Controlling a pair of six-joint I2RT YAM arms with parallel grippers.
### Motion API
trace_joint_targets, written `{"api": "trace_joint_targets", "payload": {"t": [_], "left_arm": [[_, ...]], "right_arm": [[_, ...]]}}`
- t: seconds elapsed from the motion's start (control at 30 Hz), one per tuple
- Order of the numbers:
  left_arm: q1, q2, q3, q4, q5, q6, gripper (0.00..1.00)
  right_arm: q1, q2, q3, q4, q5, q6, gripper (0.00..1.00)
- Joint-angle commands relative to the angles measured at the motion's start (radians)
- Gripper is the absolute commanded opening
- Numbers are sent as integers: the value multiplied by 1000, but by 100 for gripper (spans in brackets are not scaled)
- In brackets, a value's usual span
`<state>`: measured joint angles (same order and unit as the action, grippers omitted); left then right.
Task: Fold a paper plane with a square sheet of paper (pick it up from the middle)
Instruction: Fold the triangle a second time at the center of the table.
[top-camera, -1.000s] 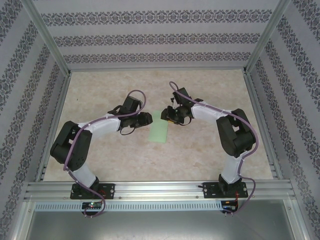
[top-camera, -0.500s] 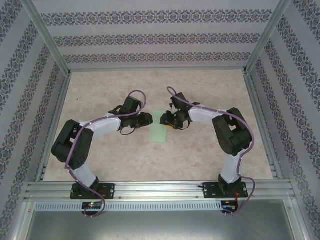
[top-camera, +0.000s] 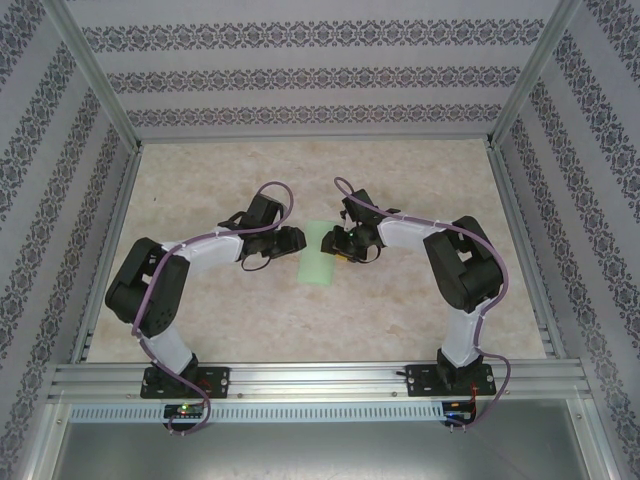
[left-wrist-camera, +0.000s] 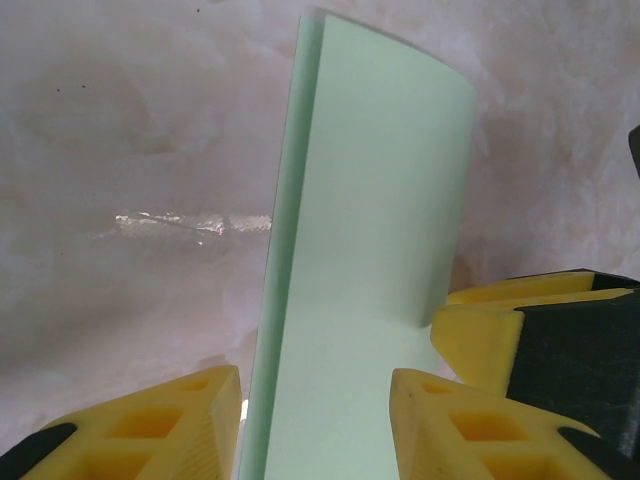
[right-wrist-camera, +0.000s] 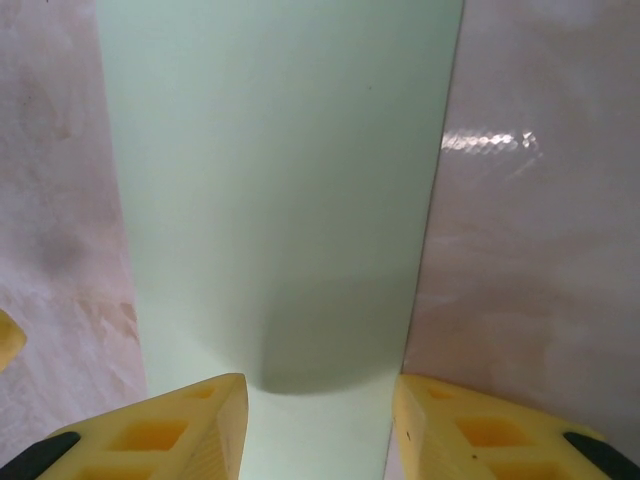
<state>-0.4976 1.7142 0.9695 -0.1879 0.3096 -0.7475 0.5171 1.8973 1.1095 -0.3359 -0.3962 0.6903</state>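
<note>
The square sheet of paper (top-camera: 318, 264) is pale green and lies folded into a long narrow strip on the table, not in the form of a paper plane. In the left wrist view the paper (left-wrist-camera: 370, 200) shows two layers with one long edge offset. My left gripper (top-camera: 297, 238) (left-wrist-camera: 315, 425) is open, its yellow fingers astride the strip's left long edge, near its middle. My right gripper (top-camera: 331, 240) (right-wrist-camera: 320, 425) is open too, astride the paper's right long edge, near its middle. One right fingertip (left-wrist-camera: 480, 340) shows beside the left jaws.
The marbled beige table (top-camera: 400, 300) is fenced by aluminium rails (top-camera: 320, 378) and patterned walls. Both arms bend inward, their grippers nearly touching over the paper at the table's middle.
The right gripper has moved down onto the paper's right long edge. The left arm has barely shifted.
</note>
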Motion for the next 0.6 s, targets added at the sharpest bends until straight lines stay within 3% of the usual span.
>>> {"api": "trace_joint_targets", "payload": {"t": [0.0, 0.17, 0.37, 0.57], "left_arm": [[8, 14, 12, 23, 12, -10, 45], [8, 14, 7, 31, 10, -16, 45], [7, 40, 8, 70, 53, -42, 45], [8, 22, 1, 50, 23, -36, 45]], "right_arm": [[3, 19, -22, 26, 3, 16, 43], [2, -61, -49, 69, 25, 36, 44], [1, -1, -32, 96, -34, 65, 43], [14, -55, -13, 43, 29, 41, 44]]}}
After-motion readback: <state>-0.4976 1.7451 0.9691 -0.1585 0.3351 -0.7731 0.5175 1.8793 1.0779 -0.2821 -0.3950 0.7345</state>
